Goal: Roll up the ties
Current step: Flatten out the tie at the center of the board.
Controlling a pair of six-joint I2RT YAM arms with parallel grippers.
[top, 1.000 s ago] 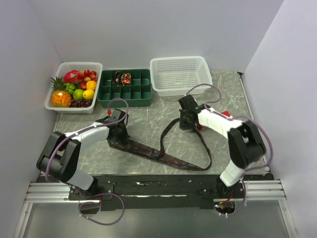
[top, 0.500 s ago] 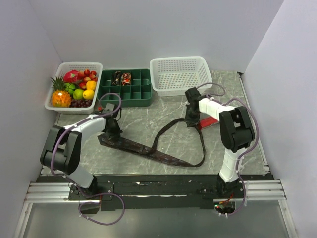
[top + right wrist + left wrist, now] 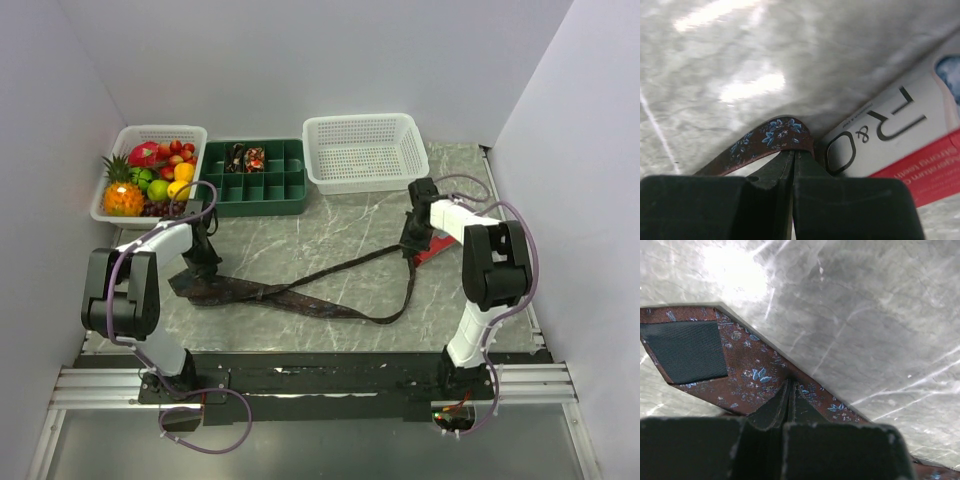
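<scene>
One long dark brown patterned tie [image 3: 330,308] lies across the marble table, folded into a flat loop. My left gripper [image 3: 207,263] is shut on its wide pointed end [image 3: 747,362], whose dark lining [image 3: 687,351] faces up in the left wrist view. The left gripper [image 3: 790,386] pinches the cloth between closed jaws. My right gripper [image 3: 411,243] is shut on a bend midway along the tie, which curls over the closed tips of the right gripper [image 3: 794,152]. Rolled ties [image 3: 248,157] sit in the green tray.
A red and white flat box [image 3: 890,132] lies right beside the right gripper, showing as a red bar [image 3: 436,250] from above. Along the back stand a fruit basket [image 3: 112,212], the green compartment tray [image 3: 255,203] and a white mesh basket [image 3: 365,182].
Both grippers have moved apart, the left one leftward and the right one rightward toward the red box. The tie has been drawn out longer and flatter between them.
</scene>
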